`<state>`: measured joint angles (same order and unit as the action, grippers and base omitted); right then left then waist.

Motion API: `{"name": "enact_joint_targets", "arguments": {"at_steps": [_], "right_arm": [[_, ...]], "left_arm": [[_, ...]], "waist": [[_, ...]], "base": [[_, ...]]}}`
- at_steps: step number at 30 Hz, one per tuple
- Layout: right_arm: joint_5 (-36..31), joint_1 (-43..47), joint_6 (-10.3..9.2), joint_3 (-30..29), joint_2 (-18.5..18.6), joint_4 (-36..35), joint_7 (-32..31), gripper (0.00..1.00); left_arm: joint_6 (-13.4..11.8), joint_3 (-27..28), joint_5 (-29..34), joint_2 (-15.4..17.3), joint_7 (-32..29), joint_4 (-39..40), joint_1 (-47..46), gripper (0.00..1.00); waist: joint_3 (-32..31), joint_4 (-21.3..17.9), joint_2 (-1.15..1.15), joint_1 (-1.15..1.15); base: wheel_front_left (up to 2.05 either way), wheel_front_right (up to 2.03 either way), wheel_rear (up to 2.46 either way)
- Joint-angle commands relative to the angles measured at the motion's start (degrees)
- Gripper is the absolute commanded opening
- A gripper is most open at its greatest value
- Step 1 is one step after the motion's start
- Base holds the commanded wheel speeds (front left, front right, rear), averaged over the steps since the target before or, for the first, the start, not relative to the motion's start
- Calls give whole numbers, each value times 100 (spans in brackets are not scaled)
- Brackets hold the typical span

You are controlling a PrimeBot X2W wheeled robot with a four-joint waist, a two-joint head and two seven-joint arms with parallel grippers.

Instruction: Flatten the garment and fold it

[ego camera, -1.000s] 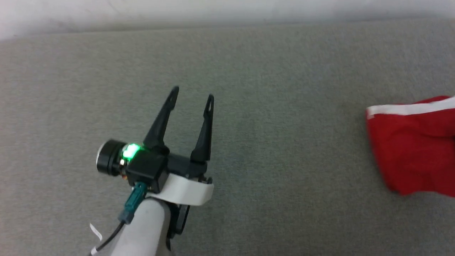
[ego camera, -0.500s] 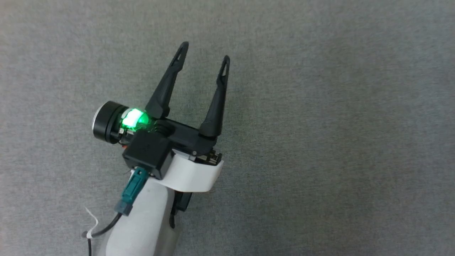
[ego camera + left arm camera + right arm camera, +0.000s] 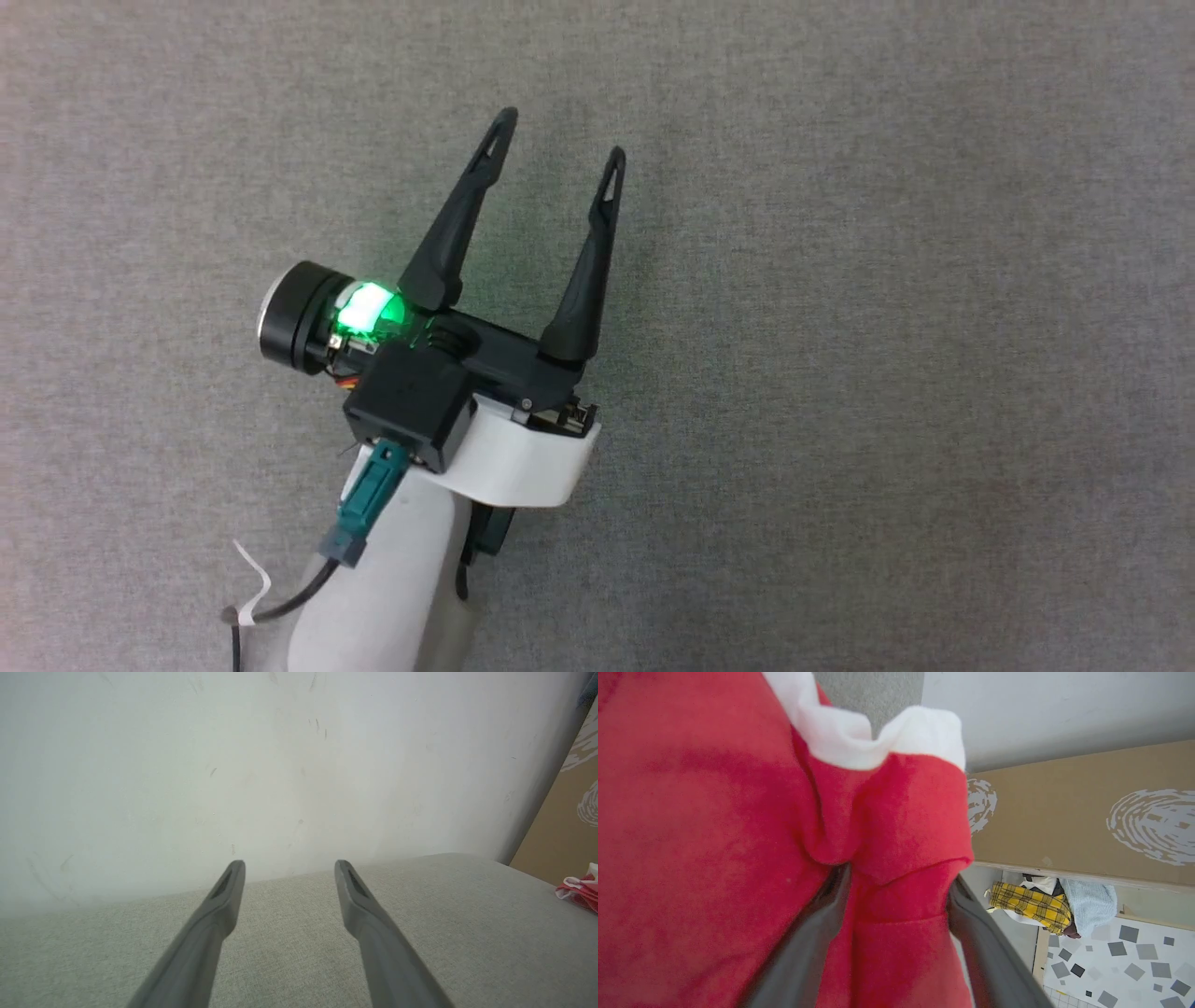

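Left gripper [image 3: 559, 135] hung wide open and empty, right gripper [image 3: 899, 882] sat spread with the shorts [image 3: 714, 835] bunched between its fingers, soft light floppy cloth, probably best pinched at the white hem [image 3: 920, 732].

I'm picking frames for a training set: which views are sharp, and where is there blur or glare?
Head view: crisp, evenly lit grey fabric surface; the green light on the left gripper blooms. Left wrist view: near jaws soft, white wall washed out. Right wrist view: the red thin-fabric garment is close and blurred; the brown cardboard box behind is sharper.
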<state>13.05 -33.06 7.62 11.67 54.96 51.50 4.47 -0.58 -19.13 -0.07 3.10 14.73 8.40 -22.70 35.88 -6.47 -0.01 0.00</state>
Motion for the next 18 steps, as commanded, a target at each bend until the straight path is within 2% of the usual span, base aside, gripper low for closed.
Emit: {"name": "enact_joint_targets", "arguments": {"at_steps": [1, 5, 8, 15, 18], "right_arm": [[-82, -148, -13, -17, -23, 66, 58, 100], [-352, -394, -13, -73, -23, 100, 169, 100], [-354, -648, -13, -175, -182, -56, 284, 100], [20, -983, -13, -461, -757, -798, 616, 100], [143, -828, -13, -670, -1131, -1252, 784, 100]], "left_arm": [[-37, 7, -53, 18, 27, -20, 51, 100], [-65, 52, -135, 17, 27, -82, 235, 100], [-124, 183, -205, 36, 27, -167, 452, 100], [-254, 625, -425, 72, 27, -443, 1054, 100], [-255, 793, -534, 86, 27, -617, 1270, 100]], "waist": [[-272, -81, 1, 0], [-757, -168, 1, 0], [-1173, -235, 1, 0], [-2054, -233, 1, 0], [-2346, -157, 1, 0]], "base": [[0, 0, 0], [0, 0, 0], [0, 0, 0], [0, 0, 0], [0, 0, 0]]}}
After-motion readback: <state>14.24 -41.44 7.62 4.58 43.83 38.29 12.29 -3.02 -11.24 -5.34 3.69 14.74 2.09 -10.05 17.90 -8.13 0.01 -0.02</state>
